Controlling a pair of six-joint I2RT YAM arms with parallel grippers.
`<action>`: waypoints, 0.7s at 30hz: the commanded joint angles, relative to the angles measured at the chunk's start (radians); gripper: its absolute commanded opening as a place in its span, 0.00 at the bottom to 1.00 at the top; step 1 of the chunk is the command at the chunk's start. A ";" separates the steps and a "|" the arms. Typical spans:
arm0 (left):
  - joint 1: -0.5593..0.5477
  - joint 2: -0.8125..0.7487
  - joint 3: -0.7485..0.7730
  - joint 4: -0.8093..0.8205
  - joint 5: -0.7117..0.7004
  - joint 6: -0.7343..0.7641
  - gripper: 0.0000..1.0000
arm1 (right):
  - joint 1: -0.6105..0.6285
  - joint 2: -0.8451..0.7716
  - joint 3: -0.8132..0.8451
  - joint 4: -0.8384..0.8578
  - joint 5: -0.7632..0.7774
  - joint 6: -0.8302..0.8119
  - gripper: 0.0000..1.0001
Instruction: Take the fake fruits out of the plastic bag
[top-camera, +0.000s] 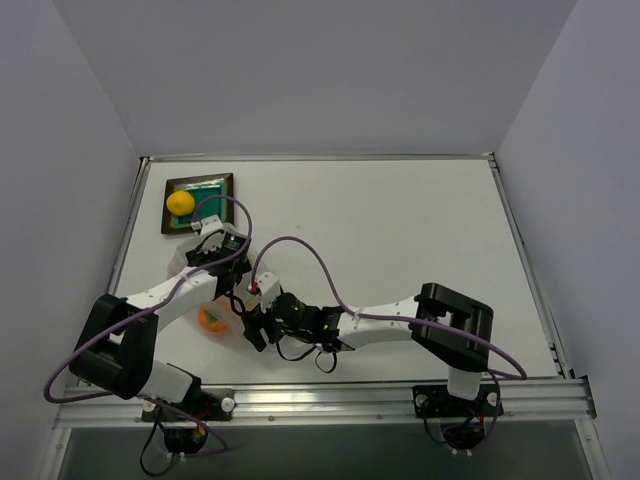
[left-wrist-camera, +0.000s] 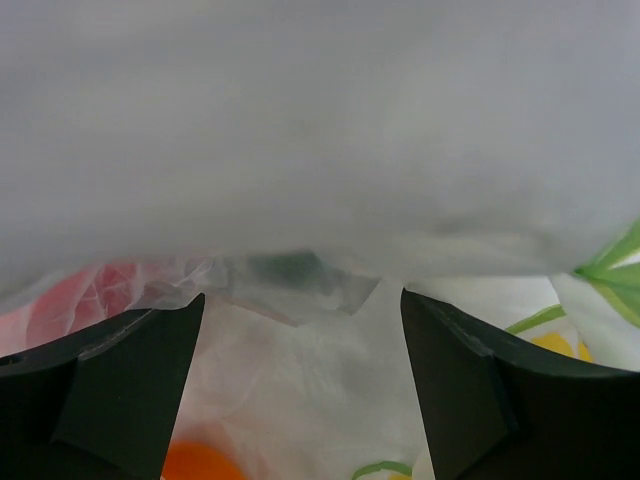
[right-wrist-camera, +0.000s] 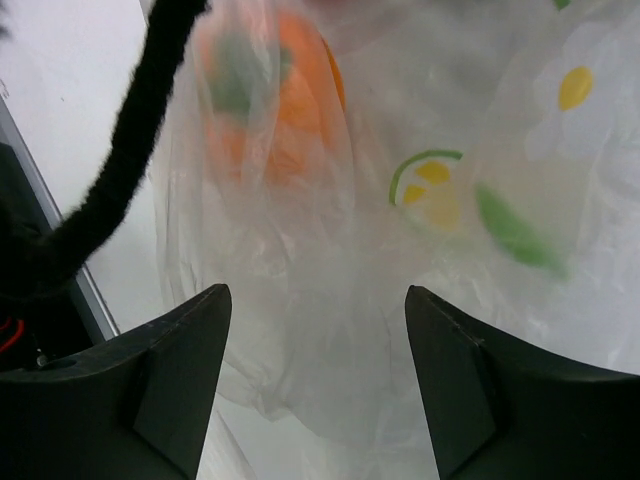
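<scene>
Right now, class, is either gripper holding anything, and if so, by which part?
Nothing is held. The left gripper and the right gripper both have jaws standing apart; loose film of the plastic bag lies between them, unpinched.

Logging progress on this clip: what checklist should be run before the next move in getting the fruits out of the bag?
1. Is the yellow fruit out, on the tray: ok.
2. Is the orange fruit out: not ok, it is inside the plastic bag.
3. Is the red fruit out: not ok, it shows through the plastic.
4. Is the green fruit located: cannot tell.
5. Are the left fingers apart, with plastic between them: ok.
6. Are the right fingers apart at the bag: ok.
</scene>
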 joint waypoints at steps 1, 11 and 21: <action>0.010 0.031 0.040 0.024 -0.077 0.001 0.78 | 0.010 0.036 0.038 0.035 -0.024 0.008 0.66; 0.044 0.143 0.052 0.140 -0.103 0.008 0.71 | 0.011 0.065 0.030 0.062 -0.066 0.016 0.62; 0.061 0.186 0.077 0.246 -0.085 0.096 0.40 | 0.011 0.043 0.009 0.064 -0.047 0.019 0.24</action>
